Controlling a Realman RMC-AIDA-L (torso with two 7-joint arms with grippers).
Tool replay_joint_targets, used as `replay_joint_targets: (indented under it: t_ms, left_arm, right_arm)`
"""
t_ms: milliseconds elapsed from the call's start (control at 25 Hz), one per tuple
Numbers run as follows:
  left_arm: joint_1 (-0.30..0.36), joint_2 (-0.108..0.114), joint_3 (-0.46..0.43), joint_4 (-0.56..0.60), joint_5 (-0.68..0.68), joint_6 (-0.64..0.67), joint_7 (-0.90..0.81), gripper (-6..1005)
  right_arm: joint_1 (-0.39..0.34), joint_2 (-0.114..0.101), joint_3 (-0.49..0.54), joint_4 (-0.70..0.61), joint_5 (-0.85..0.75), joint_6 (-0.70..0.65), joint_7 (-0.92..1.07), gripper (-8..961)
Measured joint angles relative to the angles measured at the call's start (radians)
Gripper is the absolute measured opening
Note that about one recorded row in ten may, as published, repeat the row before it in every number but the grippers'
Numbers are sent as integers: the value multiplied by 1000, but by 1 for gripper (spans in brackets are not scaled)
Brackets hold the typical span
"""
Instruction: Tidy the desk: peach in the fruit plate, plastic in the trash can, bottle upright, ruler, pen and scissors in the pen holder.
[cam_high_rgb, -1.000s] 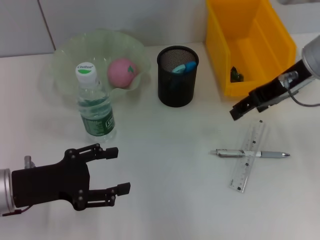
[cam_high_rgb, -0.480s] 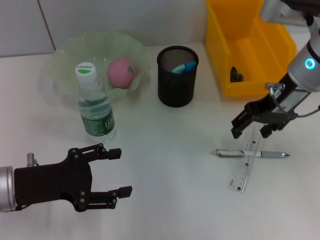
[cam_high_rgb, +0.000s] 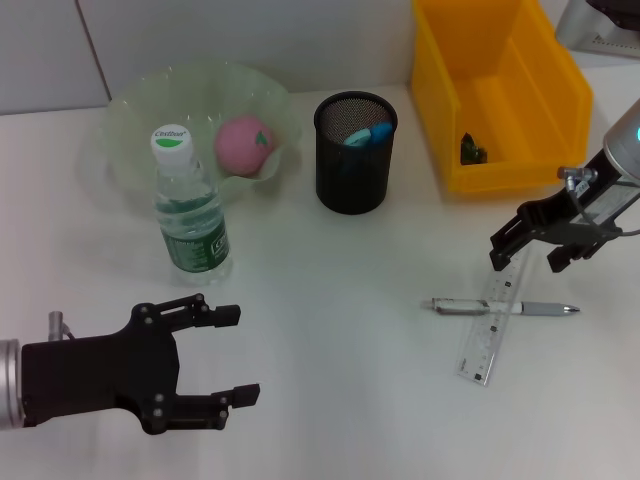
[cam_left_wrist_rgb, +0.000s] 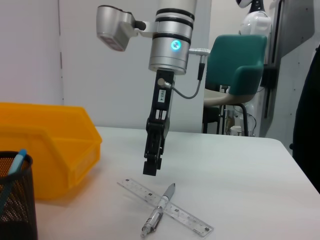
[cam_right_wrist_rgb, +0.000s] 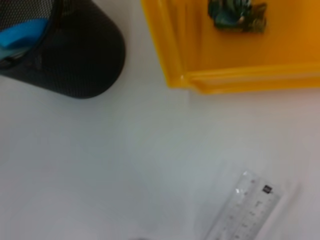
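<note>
– Where is the right pincer (cam_high_rgb: 532, 249)?
– Above the far end of the ruler (cam_high_rgb: 493, 327), fingers apart, grasping nothing.
– And the pen (cam_high_rgb: 505, 308)?
– Lying across the ruler on the counter (cam_high_rgb: 340, 300).
– The left pincer (cam_high_rgb: 228, 354)?
– Spread wide and empty, near the upright bottle (cam_high_rgb: 189, 217); the peach (cam_high_rgb: 245, 145) sits in the fruit plate (cam_high_rgb: 130, 115).

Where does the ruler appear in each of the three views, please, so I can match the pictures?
Head view: the ruler lies on the table under the pen, near the right gripper.
Left wrist view: low centre, crossed by the pen.
Right wrist view: only one end shows, at the bottom edge.
Shared landmark: the yellow bin.
</note>
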Motion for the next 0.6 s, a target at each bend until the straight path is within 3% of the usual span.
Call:
replay_joint_targets:
  t_ms: [600]
  left_arm:
    - [10,-3,0,9,-6,4,-9,840]
  right_arm:
    - [30,-17,-95,123,-1,130,0,754]
